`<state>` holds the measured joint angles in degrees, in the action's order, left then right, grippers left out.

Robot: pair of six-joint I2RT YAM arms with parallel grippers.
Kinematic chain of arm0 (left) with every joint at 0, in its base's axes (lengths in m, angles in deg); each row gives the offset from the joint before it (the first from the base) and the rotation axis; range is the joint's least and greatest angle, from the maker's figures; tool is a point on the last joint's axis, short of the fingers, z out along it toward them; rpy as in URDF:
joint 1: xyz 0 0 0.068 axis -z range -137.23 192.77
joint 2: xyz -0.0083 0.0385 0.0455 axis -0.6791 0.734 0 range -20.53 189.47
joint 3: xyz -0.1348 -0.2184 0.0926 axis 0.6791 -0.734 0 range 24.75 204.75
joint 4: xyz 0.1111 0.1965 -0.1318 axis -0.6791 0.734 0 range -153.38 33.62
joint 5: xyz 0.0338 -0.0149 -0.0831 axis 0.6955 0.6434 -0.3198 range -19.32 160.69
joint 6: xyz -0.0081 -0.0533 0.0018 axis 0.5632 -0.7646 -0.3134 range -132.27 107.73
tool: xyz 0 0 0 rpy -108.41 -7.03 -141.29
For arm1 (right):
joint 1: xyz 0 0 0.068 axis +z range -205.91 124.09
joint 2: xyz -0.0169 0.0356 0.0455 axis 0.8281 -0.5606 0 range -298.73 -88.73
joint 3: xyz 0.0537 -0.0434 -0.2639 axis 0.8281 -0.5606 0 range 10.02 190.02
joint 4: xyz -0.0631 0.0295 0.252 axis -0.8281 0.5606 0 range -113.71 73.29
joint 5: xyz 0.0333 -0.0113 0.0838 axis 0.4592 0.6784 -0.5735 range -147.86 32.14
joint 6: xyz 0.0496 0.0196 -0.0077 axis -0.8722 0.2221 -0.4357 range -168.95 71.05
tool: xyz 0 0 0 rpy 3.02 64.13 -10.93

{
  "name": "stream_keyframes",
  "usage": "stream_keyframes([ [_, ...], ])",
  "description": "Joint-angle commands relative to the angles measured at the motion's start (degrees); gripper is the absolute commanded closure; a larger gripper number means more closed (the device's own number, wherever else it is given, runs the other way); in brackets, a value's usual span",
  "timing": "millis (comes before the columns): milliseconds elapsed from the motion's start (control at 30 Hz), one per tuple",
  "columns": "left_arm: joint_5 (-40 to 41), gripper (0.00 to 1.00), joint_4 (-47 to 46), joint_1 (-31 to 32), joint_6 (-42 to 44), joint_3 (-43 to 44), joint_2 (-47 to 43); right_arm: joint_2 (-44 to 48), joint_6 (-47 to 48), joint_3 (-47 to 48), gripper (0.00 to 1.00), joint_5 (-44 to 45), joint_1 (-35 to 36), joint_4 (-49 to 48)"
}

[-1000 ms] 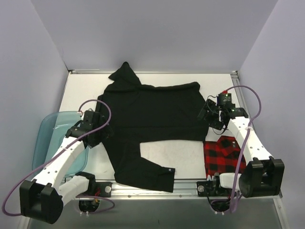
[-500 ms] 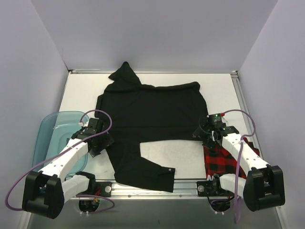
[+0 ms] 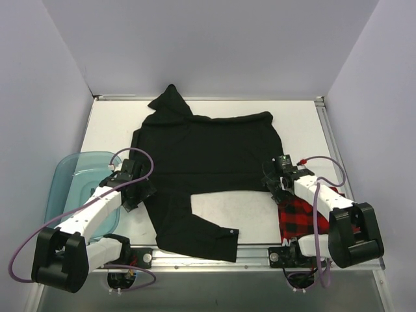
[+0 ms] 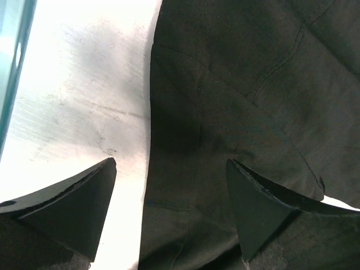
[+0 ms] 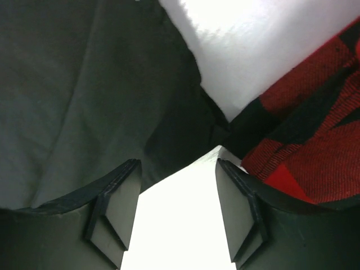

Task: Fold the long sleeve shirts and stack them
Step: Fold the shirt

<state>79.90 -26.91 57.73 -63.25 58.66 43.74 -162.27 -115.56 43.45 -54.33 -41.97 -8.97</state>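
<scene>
The black long sleeve shirt [image 3: 208, 153] lies spread flat across the middle of the table, one sleeve reaching to the front edge. The red-and-black check shirt [image 3: 302, 218] sits bunched at the front right. My left gripper [image 3: 138, 194] hovers open over the black shirt's left side; in the left wrist view its open jaws [image 4: 171, 163] straddle the cloth's edge [image 4: 169, 185]. My right gripper [image 3: 273, 185] is low at the black shirt's lower right corner. In the right wrist view the right gripper [image 5: 177, 163] is open with bare table between its fingers, the black corner [image 5: 185, 126] just ahead and check cloth [image 5: 315, 129] to the right.
A translucent teal tub [image 3: 68, 179] hangs off the table's left side, next to the left arm; its rim [image 4: 11, 67] shows in the left wrist view. Grey walls close in the table at the back and both sides. A metal rail [image 3: 260, 257] runs along the front.
The right arm has swung down from the black shirt's right edge to its lower right corner, and its jaws have narrowed. The left gripper has shifted slightly toward the front.
</scene>
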Motion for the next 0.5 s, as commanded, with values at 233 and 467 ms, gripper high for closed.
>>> stream_keyframes([
  [233,1.7,0.12,-2.3,0.0,0.4,2.5,1.2,-4.4,-5.0,1.9,0.52,7.1,0.7,3.1],
  [467,2.3,0.12,-2.5,-0.4,0.8,3.1,1.7,-8.8,-3.9,3.8,0.6,6.7,0.8,1.7],
])
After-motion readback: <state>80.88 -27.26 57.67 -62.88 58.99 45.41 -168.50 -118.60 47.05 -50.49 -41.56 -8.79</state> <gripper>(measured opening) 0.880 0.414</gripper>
